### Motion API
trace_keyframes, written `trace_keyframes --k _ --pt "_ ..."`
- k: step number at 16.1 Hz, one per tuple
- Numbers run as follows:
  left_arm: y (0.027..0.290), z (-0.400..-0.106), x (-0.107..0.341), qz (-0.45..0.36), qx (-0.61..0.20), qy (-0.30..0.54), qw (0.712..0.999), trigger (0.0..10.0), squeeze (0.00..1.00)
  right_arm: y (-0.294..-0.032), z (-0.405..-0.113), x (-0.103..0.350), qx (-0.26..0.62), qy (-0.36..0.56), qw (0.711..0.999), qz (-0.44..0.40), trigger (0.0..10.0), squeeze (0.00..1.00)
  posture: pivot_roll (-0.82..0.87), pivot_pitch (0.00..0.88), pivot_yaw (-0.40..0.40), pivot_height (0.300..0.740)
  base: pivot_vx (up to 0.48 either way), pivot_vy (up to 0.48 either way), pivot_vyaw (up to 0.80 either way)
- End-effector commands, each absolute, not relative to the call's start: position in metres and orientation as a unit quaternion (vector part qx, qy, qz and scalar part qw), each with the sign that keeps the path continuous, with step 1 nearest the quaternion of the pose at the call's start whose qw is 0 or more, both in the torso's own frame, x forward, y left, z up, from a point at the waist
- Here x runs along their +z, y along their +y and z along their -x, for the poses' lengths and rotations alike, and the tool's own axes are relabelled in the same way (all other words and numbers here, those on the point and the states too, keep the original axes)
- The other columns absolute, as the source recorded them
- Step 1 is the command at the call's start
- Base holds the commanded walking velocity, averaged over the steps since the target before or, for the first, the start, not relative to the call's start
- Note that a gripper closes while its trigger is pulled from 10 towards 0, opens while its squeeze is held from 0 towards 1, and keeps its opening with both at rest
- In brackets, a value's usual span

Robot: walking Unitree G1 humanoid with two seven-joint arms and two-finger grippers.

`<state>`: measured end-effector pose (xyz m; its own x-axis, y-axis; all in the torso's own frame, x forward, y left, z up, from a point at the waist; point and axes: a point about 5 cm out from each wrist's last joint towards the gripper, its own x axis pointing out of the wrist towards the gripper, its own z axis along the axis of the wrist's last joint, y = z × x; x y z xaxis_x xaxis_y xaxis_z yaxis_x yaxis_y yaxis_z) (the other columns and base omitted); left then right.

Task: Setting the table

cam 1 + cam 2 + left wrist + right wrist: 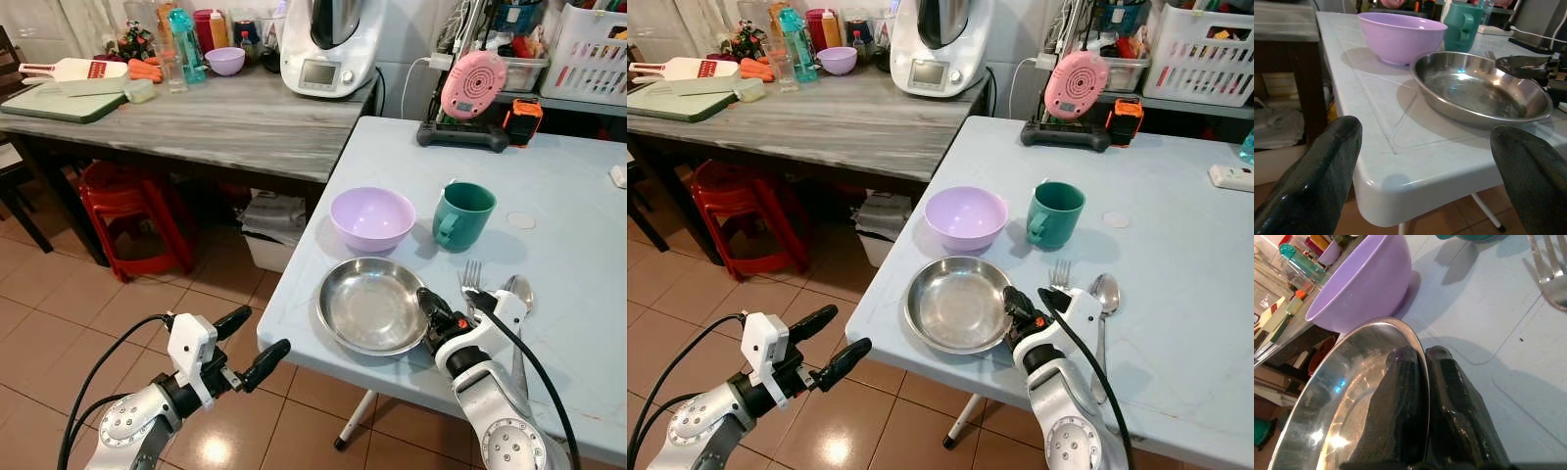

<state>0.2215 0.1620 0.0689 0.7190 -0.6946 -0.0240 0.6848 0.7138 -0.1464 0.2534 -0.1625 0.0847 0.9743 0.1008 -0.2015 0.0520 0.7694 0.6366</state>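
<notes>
Round stainless-steel plate: lying near the pale blue bench edge, before the lilac plastic bowl. Right claw: pinching its rim. Left claw: hovering spread apart beside the bench.

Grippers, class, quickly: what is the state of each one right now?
Left gripper: open, empty, off the table's edge.
Right gripper: closed on the rim of the steel plate.

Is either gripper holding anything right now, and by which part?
The right gripper pinches the steel plate by its near right rim; the left gripper is open, holding nothing.
</notes>
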Motion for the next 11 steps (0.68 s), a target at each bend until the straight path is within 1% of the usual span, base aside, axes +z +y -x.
trace_keyframes --k 1,2,4,5,6,8,10,11 --pt "0.166 -0.224 0.074 0.049 -0.364 0.026 0.93 10.0 0.0 -0.164 -0.248 0.068 -0.021 0.147 0.931 -0.334 10.0 0.0 -0.02 0.0 0.059 0.74 0.0 0.0 0.0" --pt "0.167 -0.225 0.074 0.048 -0.353 0.024 0.934 10.0 0.0 -0.165 -0.249 0.068 -0.033 0.136 0.939 -0.314 10.0 0.0 -0.03 0.0 0.059 0.74 0.0 0.0 0.0" --pt "0.17 -0.228 0.074 0.046 -0.336 0.018 0.941 10.0 0.0 -0.166 -0.248 0.067 -0.042 0.137 0.942 -0.304 10.0 0.0 -0.03 0.0 0.059 0.74 0.0 0.0 0.0" --pt "0.171 -0.23 0.075 0.042 -0.317 0.01 0.948 10.0 0.0 -0.165 -0.247 0.068 -0.047 0.136 0.928 -0.343 10.0 0.0 -0.03 0.0 0.06 0.74 0.0 0.0 0.0" --pt "0.172 -0.24 0.075 0.047 -0.279 0.012 0.959 10.0 0.0 -0.169 -0.248 0.072 -0.054 0.123 0.933 -0.334 10.0 0.0 -0.03 0.0 0.06 0.74 0.0 0.0 0.0" --pt "0.171 -0.252 0.074 0.051 -0.224 0.029 0.973 10.0 0.0 -0.172 -0.248 0.076 -0.059 0.112 0.937 -0.326 10.0 0.0 -0.03 0.0 0.061 0.74 0.0 0.0 0.0" --pt "0.169 -0.257 0.078 0.058 -0.199 0.031 0.978 10.0 0.0 -0.166 -0.249 0.087 -0.034 0.096 0.942 -0.32 10.0 0.0 -0.03 0.0 0.056 0.74 0.0 0.0 0.0" --pt "0.167 -0.258 0.08 0.066 -0.204 0.03 0.976 10.0 0.0 -0.164 -0.249 0.093 -0.019 0.082 0.946 -0.314 10.0 0.0 -0.03 0.0 0.055 0.74 0.0 0.0 0.0"
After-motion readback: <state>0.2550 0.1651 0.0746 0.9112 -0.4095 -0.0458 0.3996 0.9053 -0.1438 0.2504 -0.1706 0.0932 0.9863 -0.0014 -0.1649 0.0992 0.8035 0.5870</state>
